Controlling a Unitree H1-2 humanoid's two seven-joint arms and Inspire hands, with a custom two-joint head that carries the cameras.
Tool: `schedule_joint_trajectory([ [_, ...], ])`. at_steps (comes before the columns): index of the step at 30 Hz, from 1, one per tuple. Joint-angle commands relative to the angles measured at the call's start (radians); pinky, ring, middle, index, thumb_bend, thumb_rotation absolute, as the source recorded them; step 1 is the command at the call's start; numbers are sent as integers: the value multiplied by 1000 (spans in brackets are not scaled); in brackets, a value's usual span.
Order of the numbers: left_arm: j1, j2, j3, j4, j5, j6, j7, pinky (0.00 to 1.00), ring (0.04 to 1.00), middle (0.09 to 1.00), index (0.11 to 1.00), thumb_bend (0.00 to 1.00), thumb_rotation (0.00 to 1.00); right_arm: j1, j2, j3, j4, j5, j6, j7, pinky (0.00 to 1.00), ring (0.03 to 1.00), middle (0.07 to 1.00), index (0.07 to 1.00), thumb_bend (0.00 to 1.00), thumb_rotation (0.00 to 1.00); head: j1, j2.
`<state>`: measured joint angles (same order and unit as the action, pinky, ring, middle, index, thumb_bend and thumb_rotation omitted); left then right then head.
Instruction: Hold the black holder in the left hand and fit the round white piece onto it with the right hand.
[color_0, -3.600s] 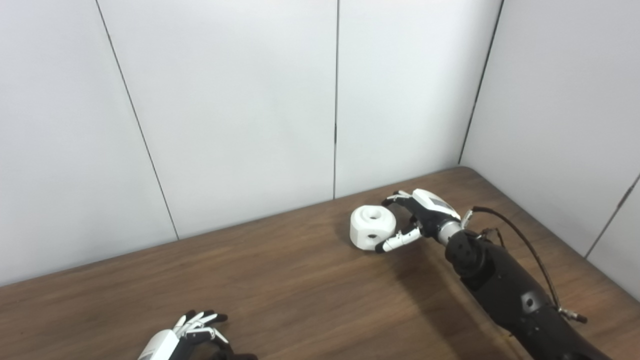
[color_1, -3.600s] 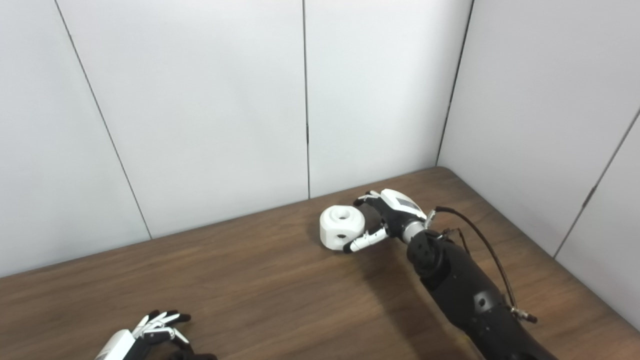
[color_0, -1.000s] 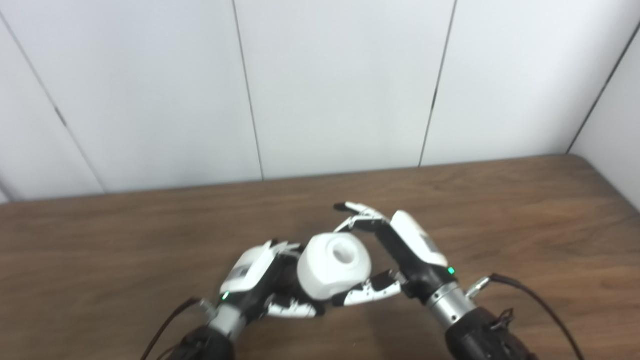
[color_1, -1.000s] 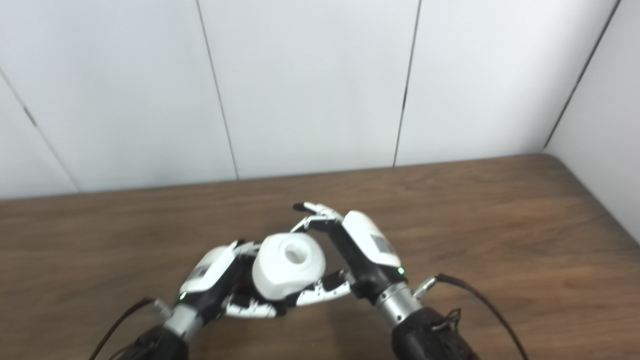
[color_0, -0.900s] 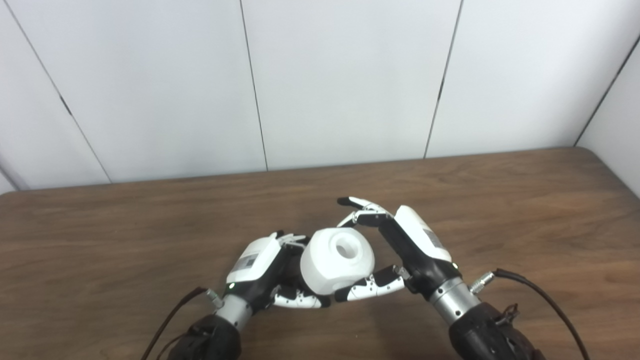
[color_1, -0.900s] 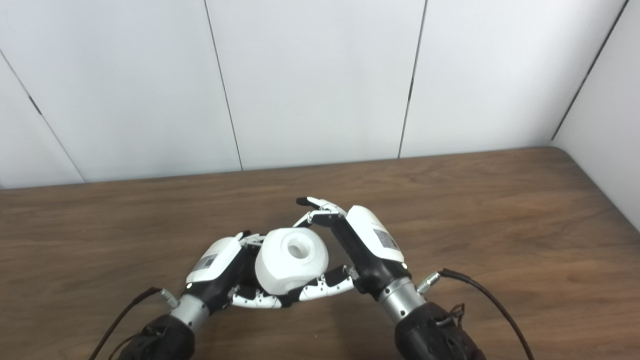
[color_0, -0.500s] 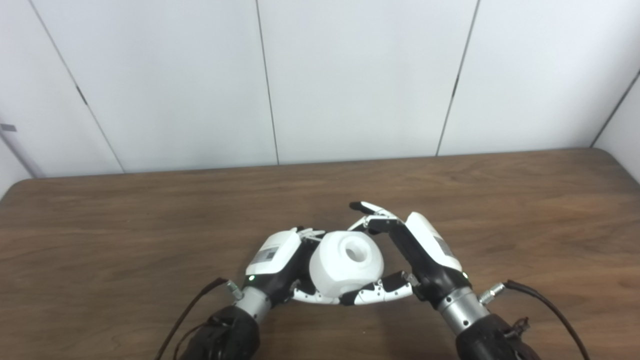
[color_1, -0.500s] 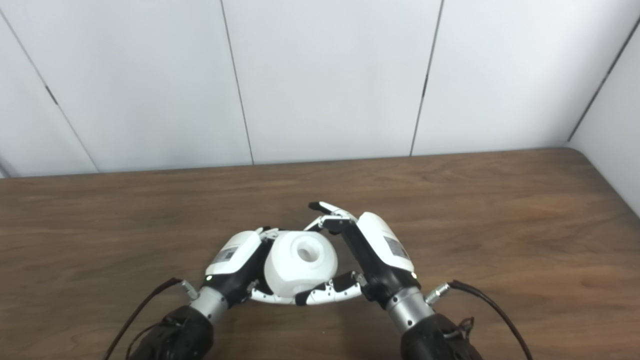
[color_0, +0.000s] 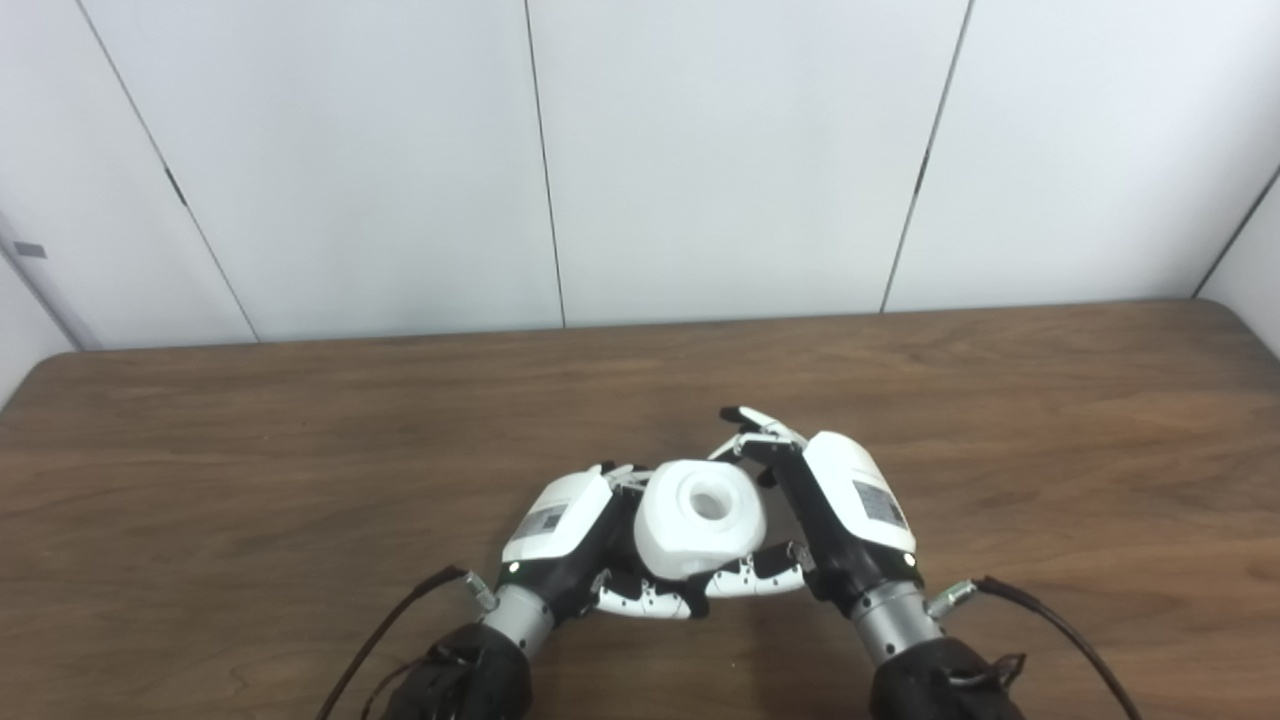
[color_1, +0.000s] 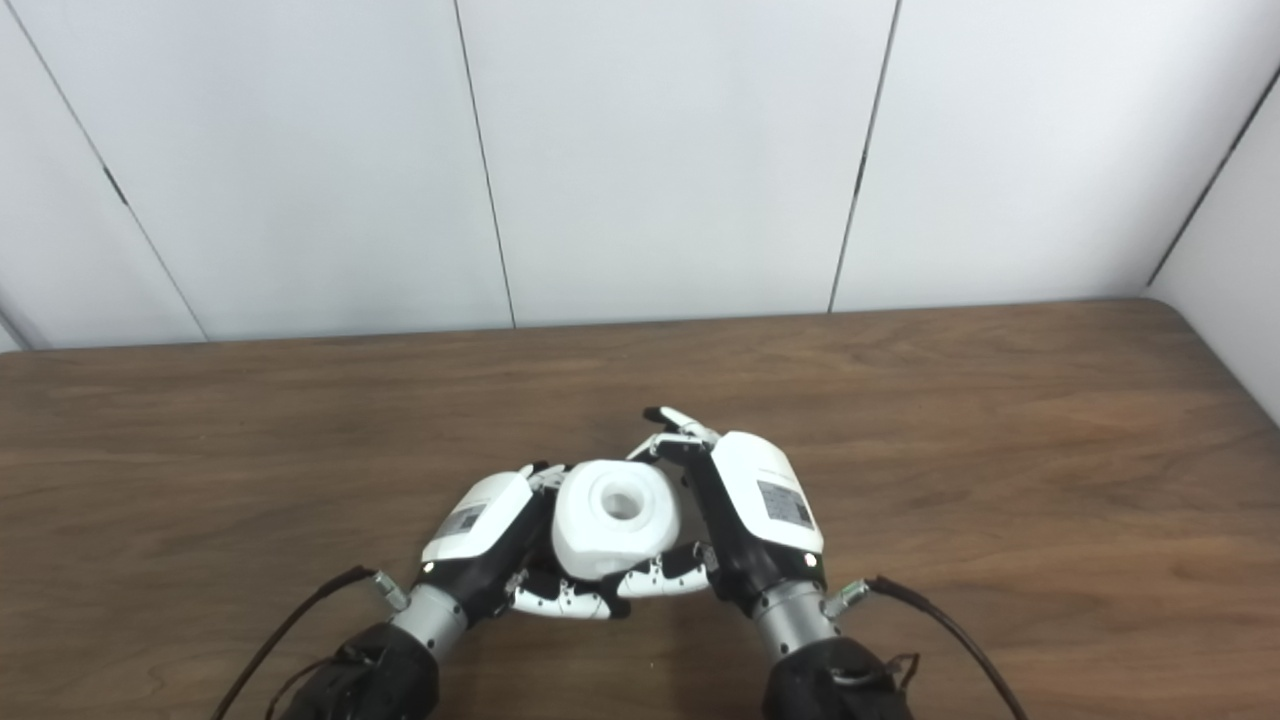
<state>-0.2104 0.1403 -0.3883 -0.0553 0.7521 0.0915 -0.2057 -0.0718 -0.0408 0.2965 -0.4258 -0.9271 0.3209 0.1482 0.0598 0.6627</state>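
Round white piece (color_0: 700, 518) held up between both hands near the front of the brown wooden surface (color_0: 1050, 420), its round hole facing up. Right hand (color_0: 835, 505) clamped on the piece, thumb under its near edge, fingers (color_0: 752, 425) curled past its far side. Left hand (color_0: 560, 530) pressed against the piece's left flank, fingers bent inward around something dark. Black holder mostly hidden behind palm and piece; cannot tell its exact seating. White panelled wall (color_0: 700, 150) behind.
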Motion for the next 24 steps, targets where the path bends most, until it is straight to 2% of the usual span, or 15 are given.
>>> schedule_joint_trajectory([
  [1, -17, -9, 0, -40, -1, -4, 16, 1000, 922, 863, 481, 517, 52, -34, 14, 2, -6, -32, -17, -30, 663, 851, 884, 478, 511, 139, -2, 3],
  [12, -18, -15, -2, -40, 0, 0, 18, 998, 920, 859, 481, 517, 52, -37, 8, -19, -36, -41, -7, -2, 684, 861, 888, 478, 511, 139, 8, 15],
  [24, -31, -29, -14, -28, 16, 10, 23, 1000, 922, 862, 481, 517, 52, -34, 4, -19, -92, -42, -16, 46, 653, 848, 879, 478, 511, 140, 25, 21],
])
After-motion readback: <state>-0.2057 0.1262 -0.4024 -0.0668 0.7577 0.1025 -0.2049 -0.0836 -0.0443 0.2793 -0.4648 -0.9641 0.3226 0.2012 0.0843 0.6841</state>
